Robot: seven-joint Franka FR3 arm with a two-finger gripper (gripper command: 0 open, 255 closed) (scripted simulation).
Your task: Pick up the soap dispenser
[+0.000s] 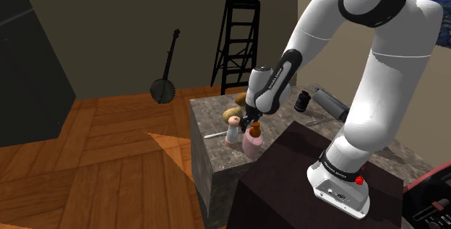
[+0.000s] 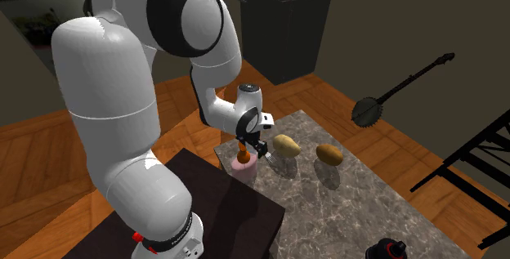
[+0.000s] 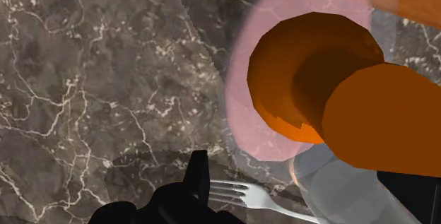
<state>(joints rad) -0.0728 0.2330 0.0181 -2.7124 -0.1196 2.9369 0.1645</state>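
Claw (image 1: pixel 252 123) low beside the pump head, fingers (image 3: pixel 196 181) apart, clasping nothing. Just to the side: soap dispenser (image 1: pixel 253 145), upright, with a pale pink translucent body, round shoulder and orange pump on top. Standing on dark veined marble worktop (image 1: pixel 211 116), near the edge beside the stand (image 1: pixel 289 184). Fork (image 3: pixel 244 194) lying flat beside its base. Two tan lumps (image 2: pixel 286 145) farther along.

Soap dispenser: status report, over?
Gripper open, beside orange pump. Pink soap dispenser upright on marble counter, not gripped. Fork close beside it.
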